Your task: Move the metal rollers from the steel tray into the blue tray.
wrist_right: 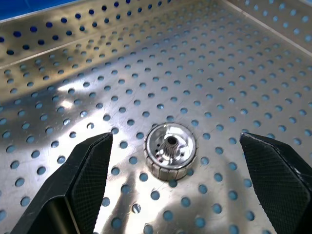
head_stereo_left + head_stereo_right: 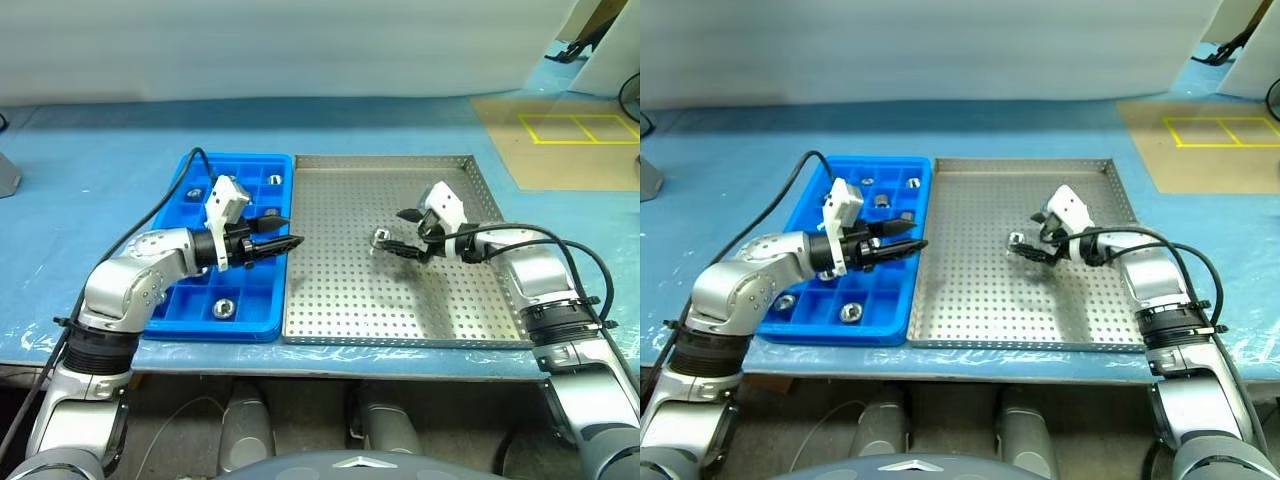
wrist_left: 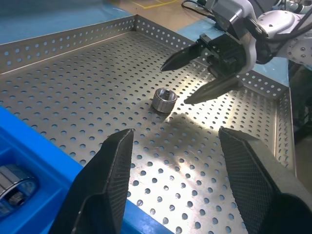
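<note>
The steel tray [image 2: 400, 310] sits right beside the blue tray [image 2: 175, 320]. One roller [image 1: 170, 149] lies in the steel tray, just in front of the spread, empty right gripper [image 2: 403, 232]. More rollers [image 2: 222, 308] sit in the blue tray. The left gripper [image 2: 285, 231] is spread too, empty, over the blue tray's edge.

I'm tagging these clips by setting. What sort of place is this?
Probably a workshop or lab bench: a perforated steel tray, a compartmented blue tray for parts, and yellow tape.
</note>
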Available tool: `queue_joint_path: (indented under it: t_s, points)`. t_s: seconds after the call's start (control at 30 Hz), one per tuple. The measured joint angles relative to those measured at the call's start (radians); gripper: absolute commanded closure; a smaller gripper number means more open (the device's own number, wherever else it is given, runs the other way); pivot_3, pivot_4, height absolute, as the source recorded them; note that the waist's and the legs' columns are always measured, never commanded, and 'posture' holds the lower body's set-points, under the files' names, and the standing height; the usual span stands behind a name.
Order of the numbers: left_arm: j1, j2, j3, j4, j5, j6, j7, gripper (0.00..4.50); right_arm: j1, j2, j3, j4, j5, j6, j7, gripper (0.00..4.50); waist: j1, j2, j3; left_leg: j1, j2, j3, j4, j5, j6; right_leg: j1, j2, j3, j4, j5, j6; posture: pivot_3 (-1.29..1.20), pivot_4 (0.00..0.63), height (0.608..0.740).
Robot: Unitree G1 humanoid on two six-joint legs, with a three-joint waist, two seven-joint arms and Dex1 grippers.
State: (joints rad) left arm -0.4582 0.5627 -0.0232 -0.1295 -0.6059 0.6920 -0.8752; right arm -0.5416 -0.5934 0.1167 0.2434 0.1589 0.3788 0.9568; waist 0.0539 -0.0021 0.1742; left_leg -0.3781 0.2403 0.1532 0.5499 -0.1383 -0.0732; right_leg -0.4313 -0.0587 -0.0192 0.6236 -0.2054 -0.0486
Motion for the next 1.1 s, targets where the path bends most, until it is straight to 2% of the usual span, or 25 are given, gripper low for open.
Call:
queue_joint_path:
  t_s: [0.13,0.43,0.57,0.73,0.77,1.1]
  points:
    - [-0.009,0.0,-0.012,0.021,0.022,-0.021,-0.025,1.52,-0.006,0.034,0.01,0.025,-0.008,-0.015,-0.023,0.15,-0.003,0.0,0.0,-0.001,0.0,0.0,0.001,-0.001,0.001,0.001,0.0,0.0,0.0,0.0,0.0,-0.1,0.15,0.74]
    - [-0.009,-0.012,-0.022,0.019,0.031,-0.02,-0.038,1.52,-0.037,0.077,0.014,0.216,-0.059,-0.104,-0.065,0.15,-0.004,0.0,0.0,-0.001,0.0,0.0,0.001,-0.001,0.001,0.001,0.0,0.0,0.0,0.0,0.0,-0.08,0.15,0.74]
    - [-0.003,-0.006,-0.022,-0.006,0.033,-0.02,-0.043,1.48,-0.039,0.089,0.013,0.233,-0.062,-0.132,-0.066,1.06,-0.006,0.0,0.0,-0.001,0.0,0.0,0.002,-0.001,0.002,0.001,0.0,0.0,0.0,0.0,0.0,-0.08,0.15,0.74]
    - [0.012,0.015,-0.022,-0.014,0.038,-0.022,-0.065,1.48,-0.039,0.098,0.013,0.236,-0.062,-0.139,-0.056,2.74,-0.007,0.0,0.0,0.0,0.0,0.0,0.002,-0.001,0.002,0.001,-0.001,0.0,0.0,0.0,0.0,-0.08,0.15,0.74]
    - [0.016,0.022,-0.022,-0.014,0.04,-0.026,-0.072,1.48,-0.039,0.098,0.013,0.236,-0.062,-0.139,-0.053,2.91,-0.007,0.0,0.0,0.0,0.0,0.0,0.002,-0.001,0.002,0.001,-0.001,0.0,0.0,0.0,0.0,-0.08,0.15,0.74]
    - [0.034,0.077,0.01,-0.011,0.043,-0.048,-0.1,1.48,-0.035,0.106,0.033,0.172,-0.068,-0.109,-0.022,2.91,-0.011,0.0,0.0,0.0,0.001,0.0,0.001,-0.001,0.002,0.0,0.0,0.0,0.0,0.0,0.0,-0.06,0.15,0.74]
